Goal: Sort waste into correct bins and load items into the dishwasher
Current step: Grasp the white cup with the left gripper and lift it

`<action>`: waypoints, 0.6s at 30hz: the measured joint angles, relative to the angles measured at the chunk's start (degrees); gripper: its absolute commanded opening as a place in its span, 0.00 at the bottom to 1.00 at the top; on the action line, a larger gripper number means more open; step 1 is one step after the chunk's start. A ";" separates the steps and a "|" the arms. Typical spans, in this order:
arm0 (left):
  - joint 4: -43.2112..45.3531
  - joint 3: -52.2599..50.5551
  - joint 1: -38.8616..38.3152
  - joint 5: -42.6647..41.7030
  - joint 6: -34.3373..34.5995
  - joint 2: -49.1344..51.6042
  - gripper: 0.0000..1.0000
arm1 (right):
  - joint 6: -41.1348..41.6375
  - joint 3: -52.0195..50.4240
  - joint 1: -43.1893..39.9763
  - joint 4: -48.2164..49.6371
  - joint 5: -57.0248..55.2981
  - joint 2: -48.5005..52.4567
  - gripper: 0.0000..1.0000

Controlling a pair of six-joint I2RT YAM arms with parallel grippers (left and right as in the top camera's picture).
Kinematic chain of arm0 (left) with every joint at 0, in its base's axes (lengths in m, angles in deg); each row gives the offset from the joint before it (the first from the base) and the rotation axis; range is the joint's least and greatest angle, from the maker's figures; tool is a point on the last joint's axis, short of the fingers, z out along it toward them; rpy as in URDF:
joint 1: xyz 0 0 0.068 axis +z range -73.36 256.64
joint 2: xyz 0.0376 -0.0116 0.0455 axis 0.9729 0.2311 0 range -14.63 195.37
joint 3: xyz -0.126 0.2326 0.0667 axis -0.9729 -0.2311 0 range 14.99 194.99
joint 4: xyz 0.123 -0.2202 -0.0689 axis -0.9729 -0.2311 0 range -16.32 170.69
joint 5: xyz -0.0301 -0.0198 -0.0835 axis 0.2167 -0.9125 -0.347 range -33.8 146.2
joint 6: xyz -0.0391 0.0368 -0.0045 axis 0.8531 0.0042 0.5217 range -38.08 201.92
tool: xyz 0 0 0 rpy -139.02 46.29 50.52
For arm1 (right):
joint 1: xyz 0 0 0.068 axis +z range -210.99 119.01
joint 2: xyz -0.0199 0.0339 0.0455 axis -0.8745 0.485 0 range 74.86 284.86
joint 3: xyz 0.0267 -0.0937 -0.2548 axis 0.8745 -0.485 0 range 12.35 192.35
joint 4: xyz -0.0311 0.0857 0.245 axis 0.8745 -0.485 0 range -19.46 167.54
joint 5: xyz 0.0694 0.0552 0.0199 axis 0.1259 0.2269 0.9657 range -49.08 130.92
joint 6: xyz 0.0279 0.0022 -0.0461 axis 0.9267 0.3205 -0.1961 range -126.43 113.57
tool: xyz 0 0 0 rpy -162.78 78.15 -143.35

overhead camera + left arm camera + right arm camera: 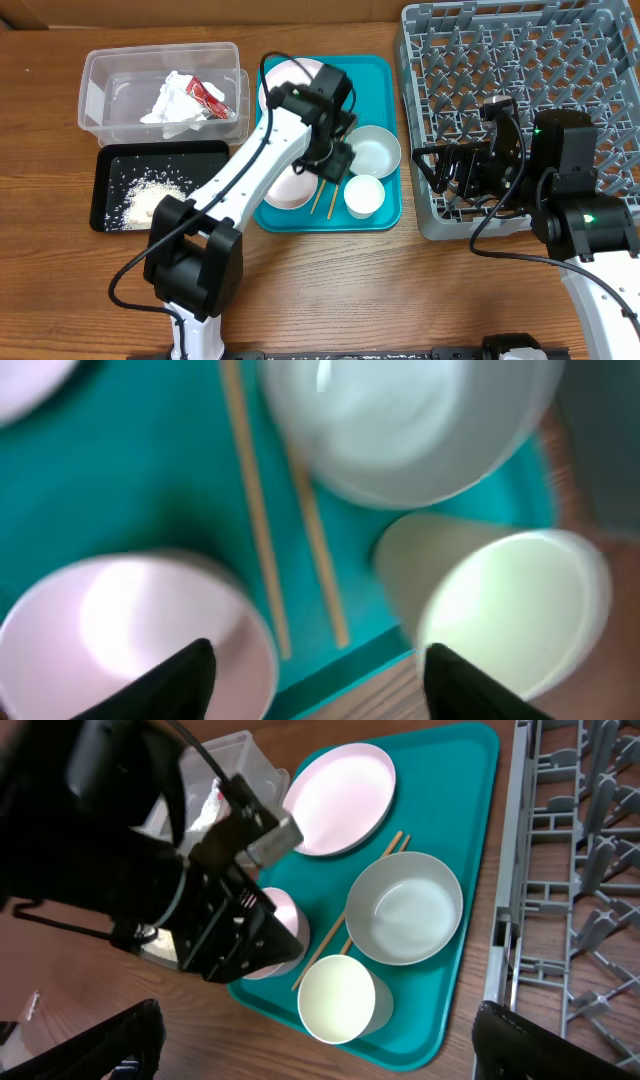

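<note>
My left gripper [335,165] [325,685] is open and empty, low over the teal tray [385,80], above the wooden chopsticks [323,200] [255,510]. It is between a pale pink bowl [285,192] [110,620] and the white cup [364,196] [510,620]. A white bowl [372,150] [400,420] and the pink-white plate [288,78] [340,800] are also on that tray. My right gripper [435,170] [335,1055] is open and empty at the grey dish rack's [500,60] front left corner. The napkin [170,105] and red wrapper [205,93] are in the clear tub [100,70]. Rice scraps [150,197] lie in the black tray [110,160].
In the right wrist view the cup [340,1000], the white bowl [405,908], the chopsticks [392,845] and the rack's wall [520,870] show, with the left arm [200,900] over the pink bowl [288,920]. Bare wooden table lies in front of the trays.
</note>
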 measured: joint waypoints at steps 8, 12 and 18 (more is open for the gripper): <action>1.11 1.01 -0.94 -10.86 -8.90 0.09 0.51 | 0.00 0.00 0.00 -0.46 -0.85 0.00 1.00; 0.15 0.96 -1.57 -12.35 -9.92 1.20 0.51 | 0.00 0.00 0.00 -0.46 -0.96 0.00 1.00; -1.05 0.70 -1.62 -12.85 -10.19 4.68 0.43 | 0.00 0.00 0.00 -0.48 -1.05 0.00 1.00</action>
